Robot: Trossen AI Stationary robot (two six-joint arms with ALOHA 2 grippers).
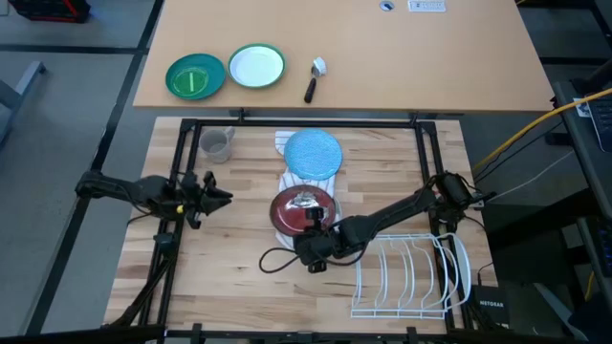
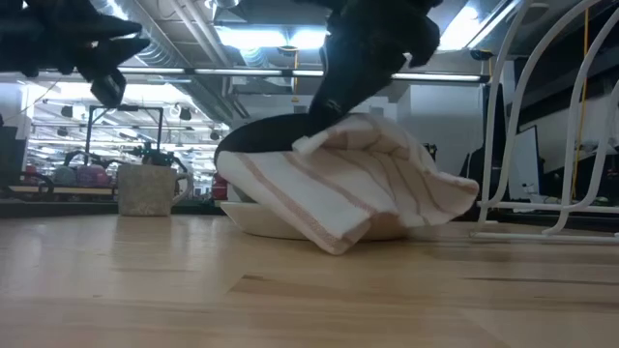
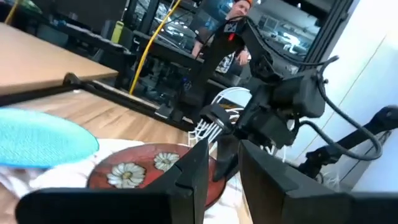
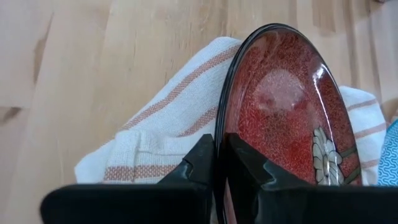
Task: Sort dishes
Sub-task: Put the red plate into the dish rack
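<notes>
the right hand [image 1: 314, 232] sits at the near edge of the dark red plate [image 1: 302, 209], and its fingers [image 4: 205, 163] are pinched narrow on that plate's rim, one on the flowered top and one on the glossy black underside. in the right wrist view the rim runs straight between the two fingers. the red plate lies on a white cloth with tan stripes [image 4: 168, 118] in the middle of the wooden worktop [image 1: 239, 239], and in the low view its rim looks tipped up on the side where the hand grips it, with the cloth [image 2: 358, 184] bunched under it.

a light blue plate [image 1: 313, 153] lies just beyond the red plate, toward the back of the worktop, also on the cloth; the two are touching or nearly so, i cannot tell which. under the cloth in the low view a pale dish [image 2: 253, 218] rests flat on the worktop below the red plate.

a white wire rack [image 1: 411, 272] stands to the right of the red plate, near it but apart. a small grey mug [image 1: 218, 144] stands left of the blue plate.

the left hand [image 1: 218, 198] hangs above the worktop well left of the red plate, its fingers [image 3: 193, 171] partly apart and holding nothing.

on the tan table behind, beyond the blue plate, lie a green plate [image 1: 195, 76], a green-rimmed white plate [image 1: 256, 66] and a small brush-like tool [image 1: 315, 78].
</notes>
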